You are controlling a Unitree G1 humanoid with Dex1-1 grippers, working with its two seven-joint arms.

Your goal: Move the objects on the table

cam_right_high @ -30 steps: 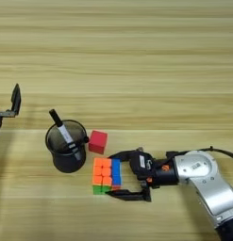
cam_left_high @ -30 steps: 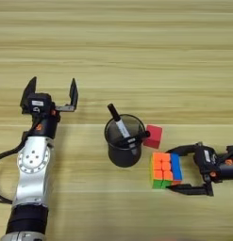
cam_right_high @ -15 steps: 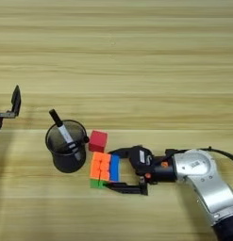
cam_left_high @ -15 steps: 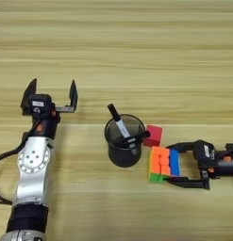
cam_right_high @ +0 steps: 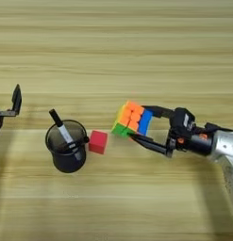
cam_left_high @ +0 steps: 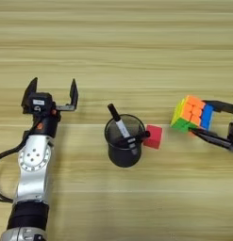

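Since a second ago, my right claw (cam_right_high: 145, 126) has raised the puzzle cube (cam_right_high: 132, 119) off the worktop (cam_left_high: 113, 42), tilted, right of the red cube (cam_right_high: 98, 142) and pen cup (cam_right_high: 67, 146). It's clamped on 2 opposite faces. I judge the cube light, rigid, slick plastic. Left claw (cam_left_high: 51, 92) idles, fingers apart.

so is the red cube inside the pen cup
No, the red cube sits on the table just right of the black mesh pen cup, outside its wall.
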